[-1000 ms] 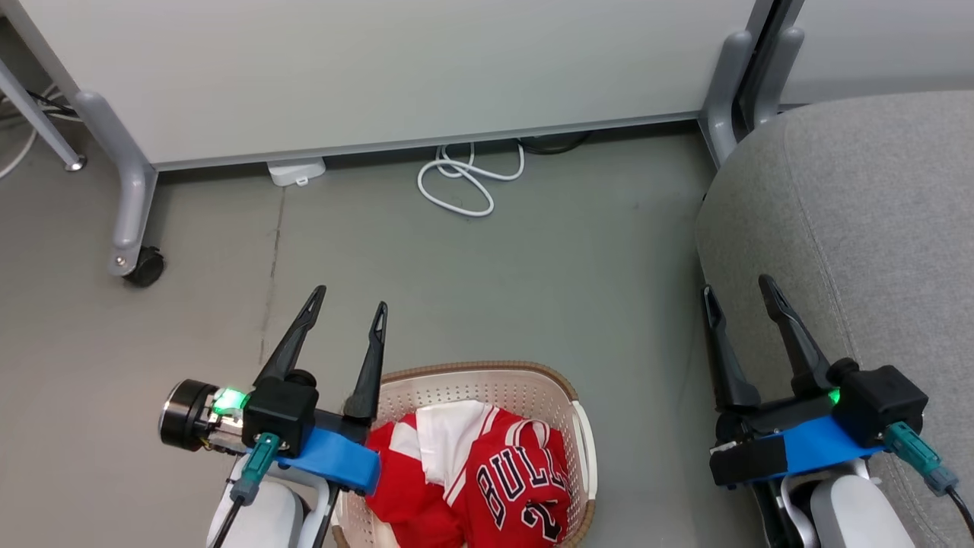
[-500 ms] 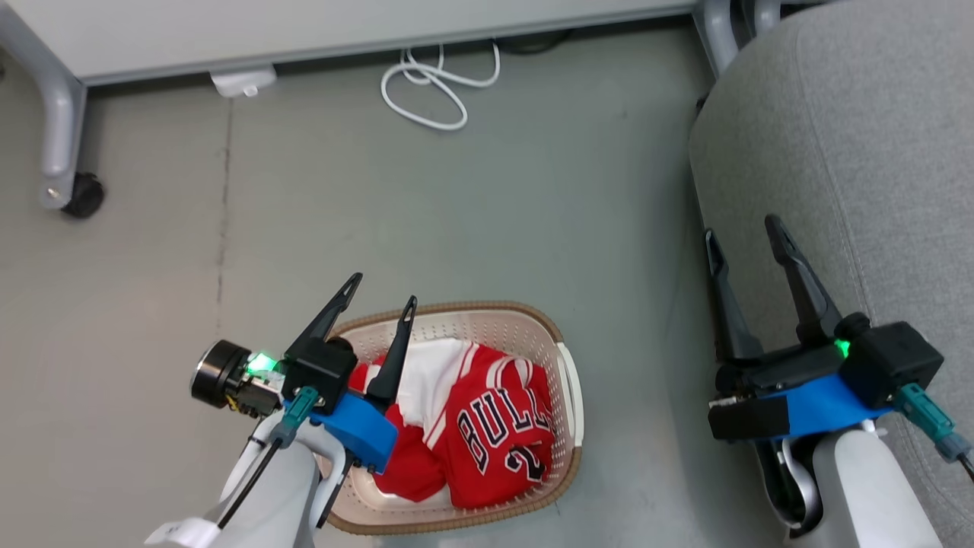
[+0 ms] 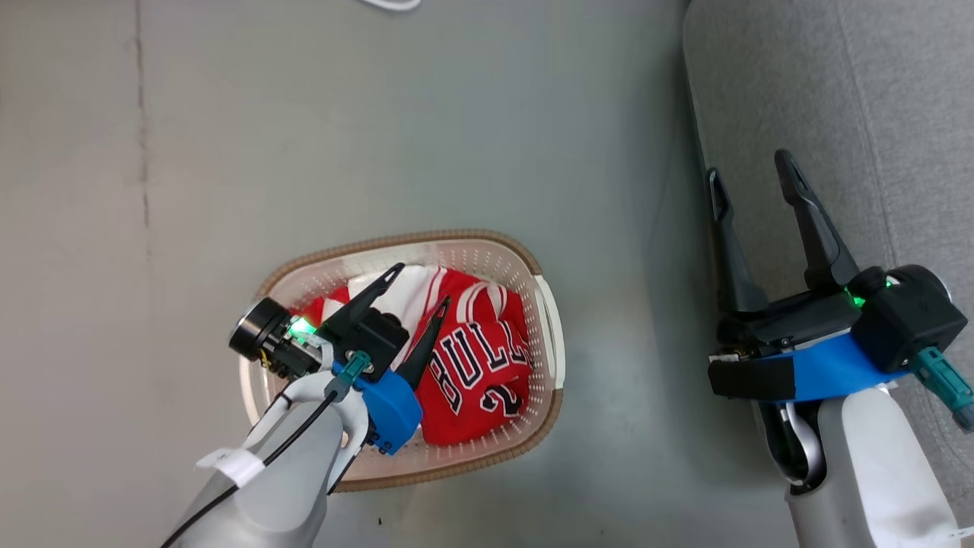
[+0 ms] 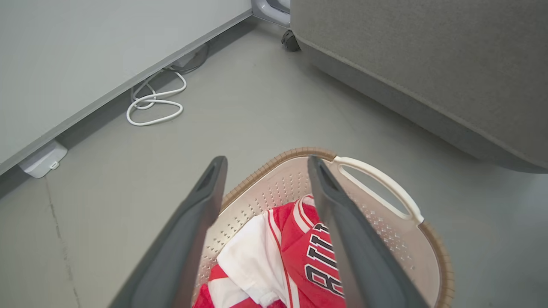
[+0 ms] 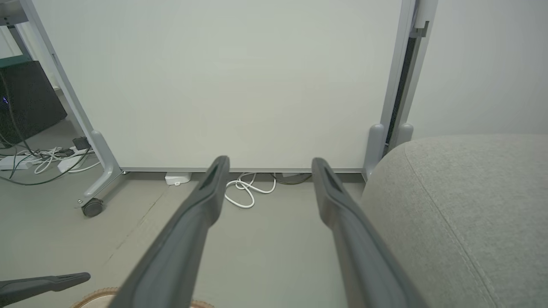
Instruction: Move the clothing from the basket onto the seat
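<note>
Crumpled red clothing point(image 3: 479, 365) in perforated plastic basket point(image 3: 479, 255); left end effector point(image 3: 421, 285) wide above it, right end effector point(image 3: 748, 165) wide near fabric seat point(image 3: 898, 114).

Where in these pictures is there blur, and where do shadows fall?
Head view: sharp, evenly lit, soft shadow on the floor beside the seat. Left wrist view: jaws of left gripper blurred, clothing sharp. Right wrist view: jaws of right gripper blurred, partition sharp.
</note>
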{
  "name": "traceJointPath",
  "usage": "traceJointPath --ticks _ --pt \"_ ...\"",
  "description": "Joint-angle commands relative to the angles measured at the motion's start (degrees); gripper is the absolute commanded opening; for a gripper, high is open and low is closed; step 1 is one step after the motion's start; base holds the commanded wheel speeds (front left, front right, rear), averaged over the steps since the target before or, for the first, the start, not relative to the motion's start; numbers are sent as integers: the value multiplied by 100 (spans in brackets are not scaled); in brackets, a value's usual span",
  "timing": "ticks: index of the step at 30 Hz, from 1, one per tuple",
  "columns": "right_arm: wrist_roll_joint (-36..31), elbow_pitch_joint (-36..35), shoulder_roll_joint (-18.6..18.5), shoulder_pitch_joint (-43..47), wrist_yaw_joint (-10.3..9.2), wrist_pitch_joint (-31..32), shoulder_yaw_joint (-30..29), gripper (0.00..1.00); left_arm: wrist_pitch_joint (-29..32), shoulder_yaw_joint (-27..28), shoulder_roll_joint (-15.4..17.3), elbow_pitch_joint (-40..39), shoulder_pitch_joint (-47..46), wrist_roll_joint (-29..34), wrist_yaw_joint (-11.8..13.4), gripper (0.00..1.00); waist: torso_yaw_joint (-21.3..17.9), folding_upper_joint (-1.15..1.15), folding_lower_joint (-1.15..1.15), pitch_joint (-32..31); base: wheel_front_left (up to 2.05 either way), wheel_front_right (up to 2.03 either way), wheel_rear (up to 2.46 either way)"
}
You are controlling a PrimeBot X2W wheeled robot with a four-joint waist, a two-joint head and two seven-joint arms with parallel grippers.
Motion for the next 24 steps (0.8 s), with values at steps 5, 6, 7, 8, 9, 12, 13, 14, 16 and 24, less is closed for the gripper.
traceJointPath --ticks 5,6,7,8,9,12,13,14,16,24 --pt "-63 -146 -18 -246 3 -19 -8 100 -16 -592 48 512 -583 -327 -7 100 -119 0 -1 651 0 0 0" --pt "-77 -180 -18 -270 3 -18 -17 100 -15 -687 47 625 -679 -394 -8 100 -121 0 -1 751 0 0 0" --pt "-98 -199 -18 -291 3 -18 -29 100 -16 -776 45 713 -781 -443 -8 100 -123 0 -1 846 0 0 0" --pt "-110 -221 -18 -309 3 -18 -46 100 -16 -869 35 799 -882 -501 -8 100 -120 0 -1 924 0 0 0" --pt "-118 -240 -18 -325 3 -18 -50 100 -16 -971 35 890 -974 -553 -8 100 -126 0 -1 1020 0 0 0" --pt "-156 -319 -18 -378 3 -18 -50 100 -16 -1284 42 1151 -1257 -727 -8 100 -148 0 -1 1275 0 0 0" --pt "-166 -339 -18 -382 3 -18 -55 100 -15 -1388 47 1218 -1356 -793 -8 100 -158 0 -1 1355 0 0 0" --pt "-174 -361 -18 -399 3 -18 -62 100 -16 -1506 56 1276 -1447 -849 -8 100 -170 0 -1 1439 0 0 0" --pt "-168 -396 -18 -423 3 -18 -69 100 -16 -1622 64 1340 -1522 -913 -8 100 -184 0 -1 1521 0 0 0" --pt "-267 -630 -18 -486 3 -18 -113 100 -15 -2607 111 1896 -2146 -1624 -8 100 -249 0 -1 2096 0 0 0"
